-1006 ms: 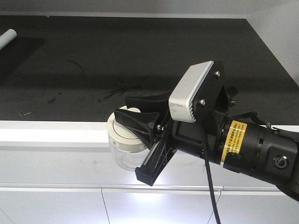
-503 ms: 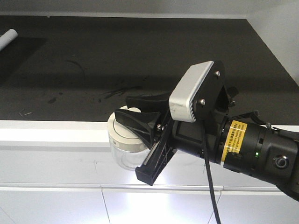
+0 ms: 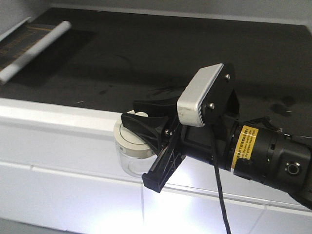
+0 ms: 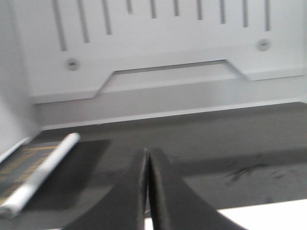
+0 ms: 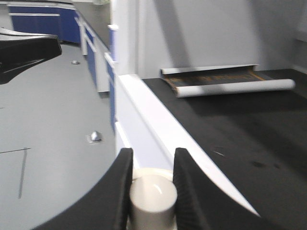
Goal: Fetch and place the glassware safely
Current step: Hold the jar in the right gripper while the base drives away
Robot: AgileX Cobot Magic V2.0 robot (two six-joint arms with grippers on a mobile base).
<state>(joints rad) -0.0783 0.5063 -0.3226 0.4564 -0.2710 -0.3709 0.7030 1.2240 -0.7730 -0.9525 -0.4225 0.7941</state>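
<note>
The glassware is a small clear glass jar [image 3: 127, 163] with a cream-white lid [image 3: 126, 140]. It hangs in front of the counter's white front edge [image 3: 58, 114]. My right gripper [image 3: 138, 116] is shut on the lid's central knob [image 5: 153, 194], with one black finger pressed on each side. From the right wrist view, the knob fills the gap of the right gripper [image 5: 153, 153]. My left gripper [image 4: 147, 153] is shut with nothing between its fingers, and it points over the black countertop [image 4: 201, 143].
A partly rolled mat with a white tube [image 3: 34, 51] lies at the counter's far left [image 4: 43, 173]. A white slotted panel [image 4: 158, 43] backs the counter. White cabinet fronts [image 3: 63, 195] lie below the edge. Blue cabinets [image 5: 43, 24] and grey floor [image 5: 53, 120] lie beside it.
The whole front view has shifted. The counter edge now slants and more of the rolled mat shows at the left. The right gripper keeps the same hold on the jar.
</note>
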